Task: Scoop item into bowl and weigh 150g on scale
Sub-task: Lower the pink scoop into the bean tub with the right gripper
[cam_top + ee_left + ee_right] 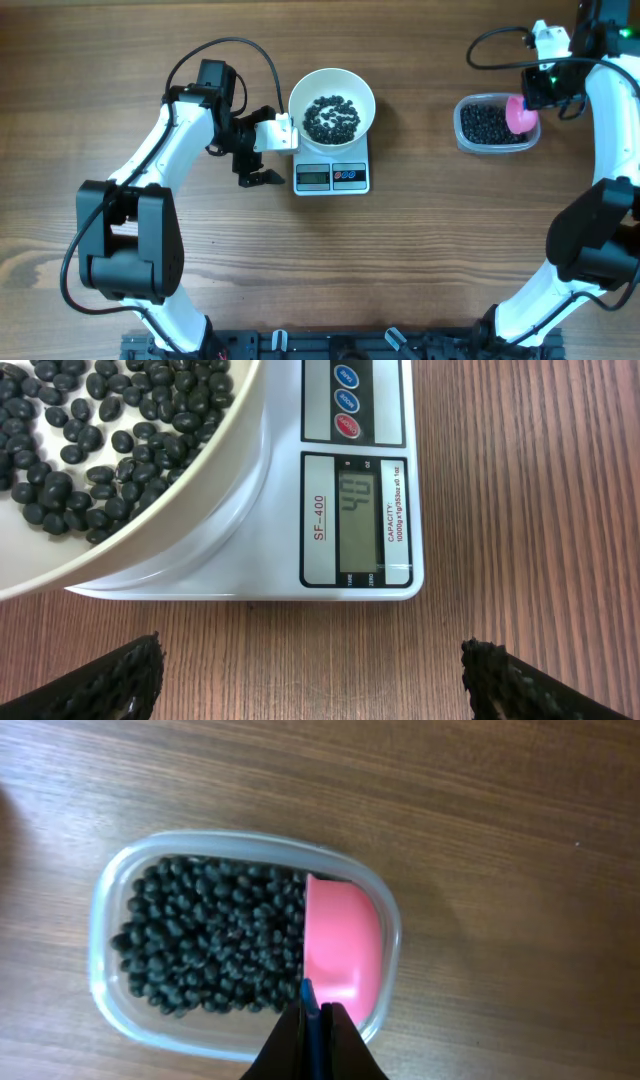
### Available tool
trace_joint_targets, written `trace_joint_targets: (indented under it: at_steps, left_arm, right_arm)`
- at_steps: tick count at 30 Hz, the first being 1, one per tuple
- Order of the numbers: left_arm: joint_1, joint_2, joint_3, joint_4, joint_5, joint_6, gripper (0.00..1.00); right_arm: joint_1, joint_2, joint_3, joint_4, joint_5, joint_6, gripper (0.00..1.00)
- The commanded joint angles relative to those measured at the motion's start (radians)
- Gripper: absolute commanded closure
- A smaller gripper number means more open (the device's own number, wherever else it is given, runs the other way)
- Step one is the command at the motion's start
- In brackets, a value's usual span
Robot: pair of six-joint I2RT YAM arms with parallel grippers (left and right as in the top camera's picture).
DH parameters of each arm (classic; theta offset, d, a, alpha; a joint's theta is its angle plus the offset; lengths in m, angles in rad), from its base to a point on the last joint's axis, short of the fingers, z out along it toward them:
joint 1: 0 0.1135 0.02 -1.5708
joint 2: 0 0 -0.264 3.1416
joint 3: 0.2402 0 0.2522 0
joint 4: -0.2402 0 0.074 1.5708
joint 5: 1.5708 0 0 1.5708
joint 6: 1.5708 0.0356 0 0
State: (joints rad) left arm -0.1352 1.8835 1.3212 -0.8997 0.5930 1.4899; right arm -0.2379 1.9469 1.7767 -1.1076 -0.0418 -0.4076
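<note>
Beans (331, 117) are heaped in the white bowl (366, 95), which is seated on the scale (360, 490) just ahead of the left gripper (312, 685). That gripper's fingers are spread wide and hold nothing. The scale's front strip runs straight away from that gripper, display nearer, buttons beyond, digits seen sideways. The right gripper (315, 1008) is pinched on the near end of a pink scoop (340, 945). The scoop's cup points away from it, into a clear tub (105, 910) of more beans directly below. Everything is set on a wood-grain table (450, 260).
</note>
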Motion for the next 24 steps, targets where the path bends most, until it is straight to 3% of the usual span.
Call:
trace_joint_targets:
  at_steps: [1, 8, 18, 24]
  left_arm:
    - [0.003, 0.011, -0.01, -0.001, 0.019, -0.005, 0.0]
    - [0.003, 0.011, -0.01, -0.001, 0.019, -0.005, 0.0]
    - [0.003, 0.011, -0.01, -0.001, 0.019, -0.005, 0.0]
    - [0.003, 0.011, -0.01, -0.001, 0.019, -0.005, 0.0]
  right_arm:
    - [0.006, 0.011, -0.056, 0.027, 0.034, -0.012, 0.96]
    - [0.006, 0.011, -0.16, 0.043, -0.18, 0.026, 0.96]
    - [-0.004, 0.011, -0.166, 0.047, -0.36, 0.098, 0.96]
    - [-0.115, 0.011, -0.166, 0.057, -0.597, 0.108, 0.96]
